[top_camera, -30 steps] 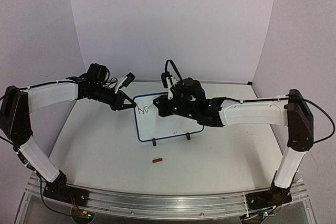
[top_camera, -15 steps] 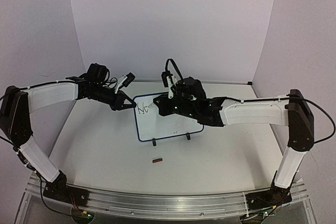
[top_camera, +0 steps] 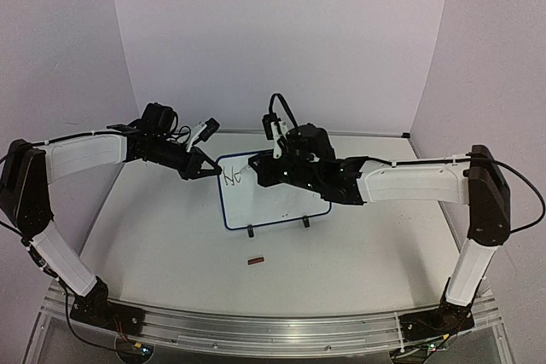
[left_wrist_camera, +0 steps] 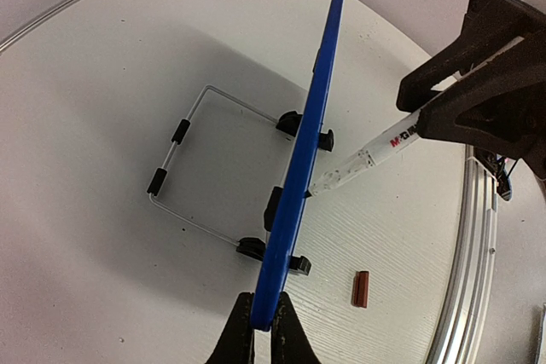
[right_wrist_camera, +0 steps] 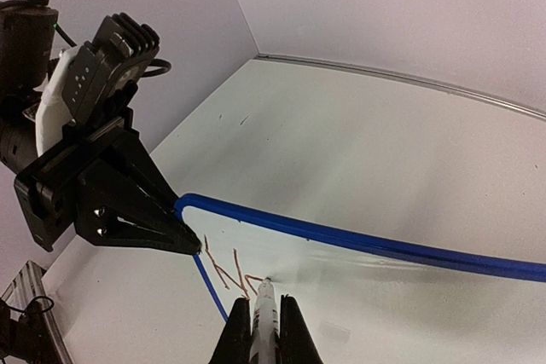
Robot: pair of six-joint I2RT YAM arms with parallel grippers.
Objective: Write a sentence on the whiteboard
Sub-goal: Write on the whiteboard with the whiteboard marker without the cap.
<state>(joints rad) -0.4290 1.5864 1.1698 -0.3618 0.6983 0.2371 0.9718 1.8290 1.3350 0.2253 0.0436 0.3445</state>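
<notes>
board: whiteboard (top_camera: 273,202) stands propped on its feet (top_camera: 250,231) at mid tabletop (top_camera: 153,245), face toward the near edge, between the two jaws
left jaws: closed on the board's top-left frame corner, steadying it
right jaws: closed on a marker (right_wrist_camera: 263,317), tip at the board face just right of the strokes, looks to be touching
done: only a few strokes of the sentence (top_camera: 230,178), crowded in the top-left corner; approx two or three letters, can't read them as a word
left to do: nearly all of it; rest of the board is blank, so I'd judge this an early stage w/ most words to come
top view only: whole layout, both jaws meeting at the board's left part; strokes tiny and dark; small brown bit (top_camera: 255,260) lies on the tabletop near of the board, apart from it
left wrist only: board seen edge-on, so no writing shows; gives the wire stand (left_wrist_camera: 183,168) behind the board w/ black clips, and the marker reaching the face from the right
right wrist only: strokes close up, reddish-brown here vs dark from above; left jaws' tips right at the frame corner; feet, stand and brown bit out of frame
</notes>
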